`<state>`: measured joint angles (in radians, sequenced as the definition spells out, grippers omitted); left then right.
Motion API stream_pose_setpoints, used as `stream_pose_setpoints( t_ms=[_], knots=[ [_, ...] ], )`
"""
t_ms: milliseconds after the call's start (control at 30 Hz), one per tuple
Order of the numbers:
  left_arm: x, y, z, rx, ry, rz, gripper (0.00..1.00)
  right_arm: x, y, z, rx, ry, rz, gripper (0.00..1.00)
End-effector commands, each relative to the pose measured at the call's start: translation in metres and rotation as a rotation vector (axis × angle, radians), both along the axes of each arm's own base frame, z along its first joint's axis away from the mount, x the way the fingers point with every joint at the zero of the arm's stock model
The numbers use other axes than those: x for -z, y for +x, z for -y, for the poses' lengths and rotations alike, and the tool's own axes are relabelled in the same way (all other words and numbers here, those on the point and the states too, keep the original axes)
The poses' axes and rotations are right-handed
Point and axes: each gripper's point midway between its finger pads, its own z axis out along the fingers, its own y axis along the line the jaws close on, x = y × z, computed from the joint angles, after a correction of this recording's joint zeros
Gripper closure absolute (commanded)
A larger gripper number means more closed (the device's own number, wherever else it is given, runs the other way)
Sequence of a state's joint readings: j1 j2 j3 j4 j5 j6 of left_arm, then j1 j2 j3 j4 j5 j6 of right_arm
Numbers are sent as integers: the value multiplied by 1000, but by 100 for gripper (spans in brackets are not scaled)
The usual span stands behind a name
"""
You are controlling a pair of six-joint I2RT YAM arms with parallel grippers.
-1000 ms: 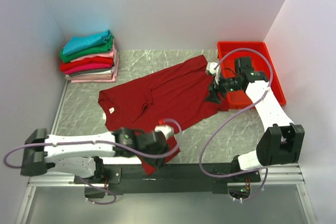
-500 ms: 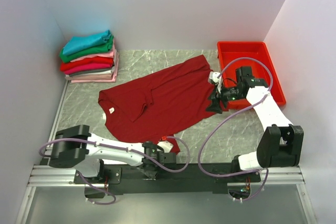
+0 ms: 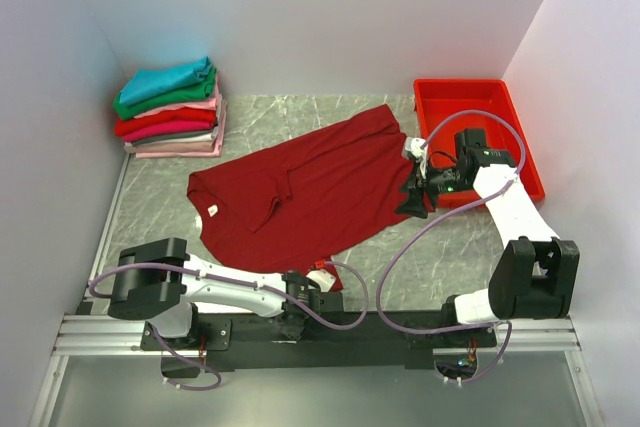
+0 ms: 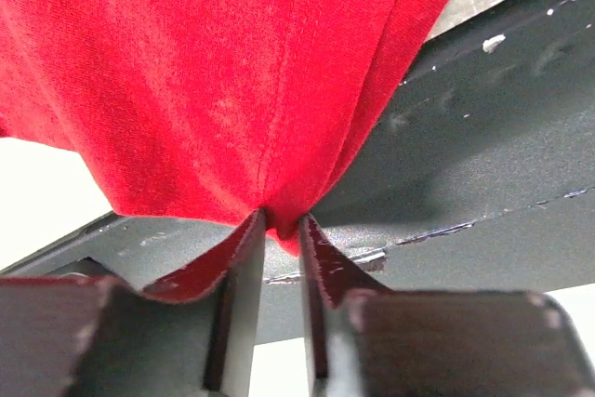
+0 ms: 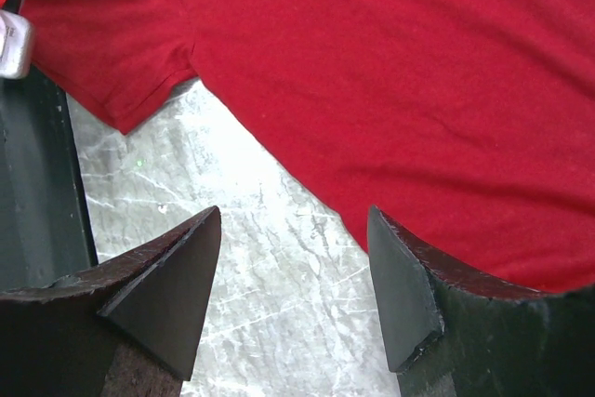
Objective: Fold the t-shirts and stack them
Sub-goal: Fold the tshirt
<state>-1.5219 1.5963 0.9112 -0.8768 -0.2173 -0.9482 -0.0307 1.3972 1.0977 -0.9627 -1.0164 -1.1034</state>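
Near edge: left gripper (image 4: 282, 230), jaws pinched tight on a corner of the large dark red cloth t-shirt (image 3: 310, 182), over the black base rail (image 4: 483, 165).
Mid-table: that shirt, spread on the grey marbled tabletop (image 3: 420, 257).
Right side: right gripper (image 5: 293, 220), jaws spread, holding nothing, above the shirt's right edge.
Far right: bright red rectangular plastic tray (image 3: 465, 85).
Far left corner: stack of folded t-shirts (image 3: 170, 107), teal uppermost.
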Motion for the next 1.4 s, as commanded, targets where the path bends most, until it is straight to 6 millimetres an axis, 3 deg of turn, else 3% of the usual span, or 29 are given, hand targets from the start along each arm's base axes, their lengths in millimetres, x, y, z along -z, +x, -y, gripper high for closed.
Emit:
stream_pose_setpoints(
  t_ms=[0, 33, 200, 333, 467, 533, 867, 1167, 1367],
  knots=[
    [0, 0, 1, 3, -8, 6, 77, -14, 2, -2, -15, 25, 36, 30],
    [-1, -1, 0, 2, -7, 2, 85, -15, 1, -2, -14, 24, 38, 30],
    [-16, 1, -3, -27, -45, 16, 99, -12, 3, 3, -3, -15, 49, 30],
    [-33, 5, -3, -76, -122, 18, 99, 3, 4, 20, -4, -139, 90, 30],
    [-56, 5, -5, -128, -246, -14, 99, 37, -9, 44, -142, -318, 92, 29],
    [-58, -5, -8, -143, -276, -71, 99, 51, -8, 56, -165, -382, 72, 29],
    [-85, -39, -33, -189, -397, -250, 99, 67, 1, 67, -214, -456, 126, 29],
    [-96, -51, -50, -171, -407, -304, 99, 115, -6, 110, -223, -709, 139, 29],
    [-93, -53, -59, -192, -402, -315, 99, 124, 1, 143, -216, -822, 174, 29]
  ],
)
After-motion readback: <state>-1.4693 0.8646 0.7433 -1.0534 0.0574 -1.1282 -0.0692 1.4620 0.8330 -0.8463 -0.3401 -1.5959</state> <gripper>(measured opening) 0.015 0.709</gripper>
